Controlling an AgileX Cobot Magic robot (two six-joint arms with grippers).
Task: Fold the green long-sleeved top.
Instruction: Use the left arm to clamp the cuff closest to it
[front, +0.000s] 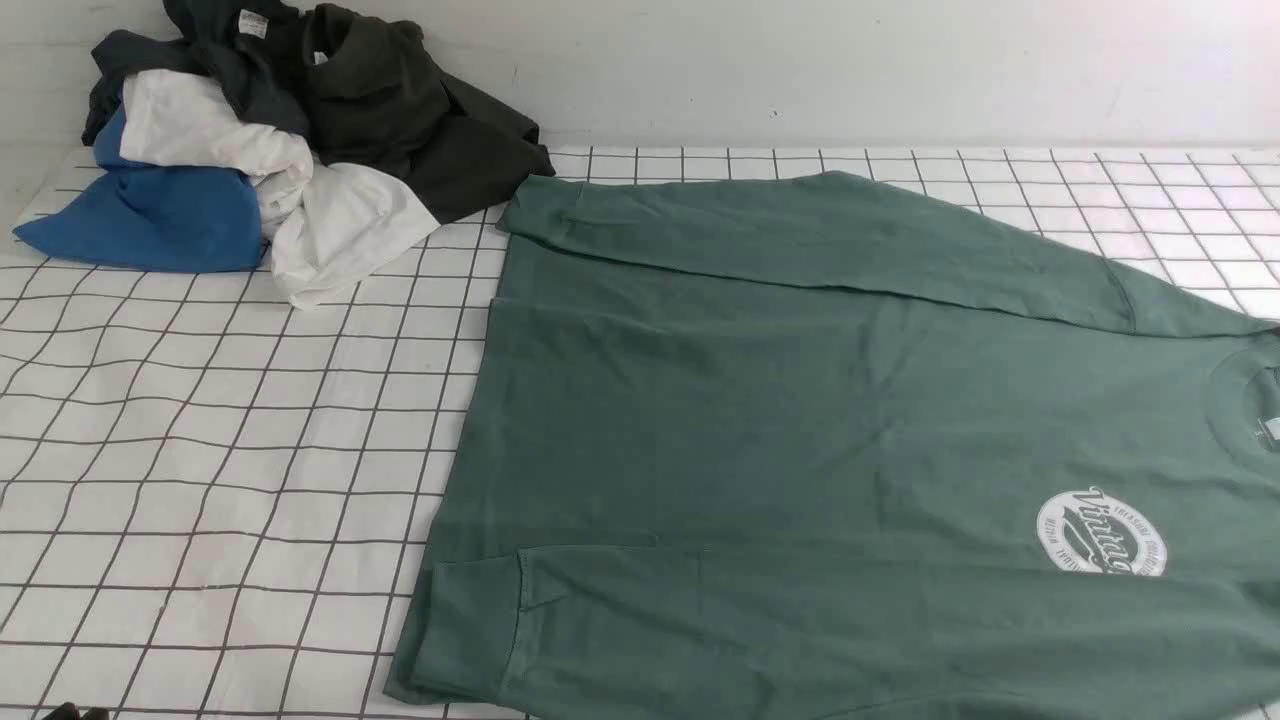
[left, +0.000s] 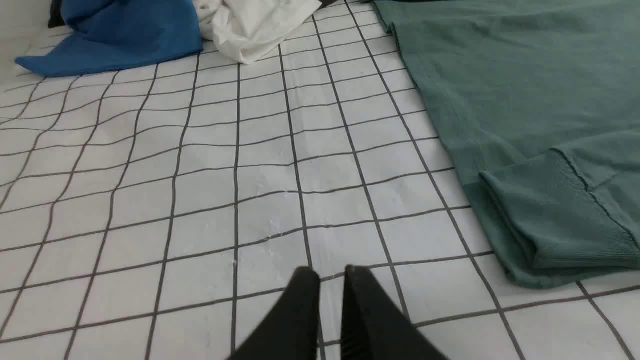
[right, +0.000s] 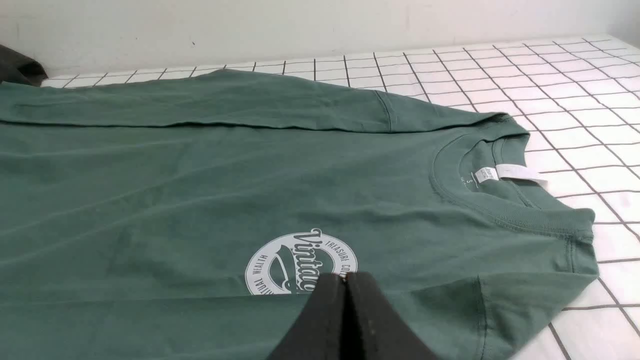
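A: Reading this as the cross-fold. The large sage-green cotton long-sleeved top lies flat across the centre and right of the front frame, sleeves laid in along the body, collar at the right edge.
B: Agreed. I'd pinch all layers at the hem corner by the ribbed cuff, lift low, carry toward the collar, edges square.
A: Left claw sits low over the white grid-clothed counter near that cuff, not touching it, a slit apart, empty. Right claw is pressed together, empty, short of the white oval logo.

long-sleeved top spread flat over table's right side, pile of clothes far left, near its sleeve
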